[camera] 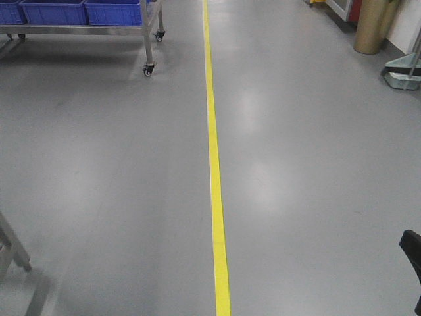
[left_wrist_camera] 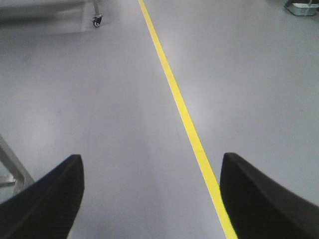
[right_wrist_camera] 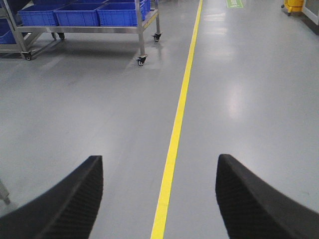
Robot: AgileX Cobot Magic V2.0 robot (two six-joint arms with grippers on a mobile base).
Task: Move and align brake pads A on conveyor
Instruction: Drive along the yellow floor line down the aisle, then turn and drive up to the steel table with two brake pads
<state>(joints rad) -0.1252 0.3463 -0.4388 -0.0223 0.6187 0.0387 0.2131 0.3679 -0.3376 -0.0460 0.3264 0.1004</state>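
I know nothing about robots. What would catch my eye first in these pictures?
A bright yellow line runs straight up the middle of the grey floor. At the far left stands a wheeled steel cart carrying blue bins. In the wrist views, the black left pincer and right pincer gape open above the floor, holding nothing.

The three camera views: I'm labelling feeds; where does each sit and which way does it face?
Exterior front-facing: on the robot's front, tilted down along the grey floor and yellow line; a black part, likely an arm, at the lower right edge.
Left wrist: behind the left gripper, looking forward over the floor between its open fingers.
Right wrist: behind the right gripper, likewise, fingers open.
Shared: all three show the line; front and right-wrist views both show the blue bins on the steel cart.
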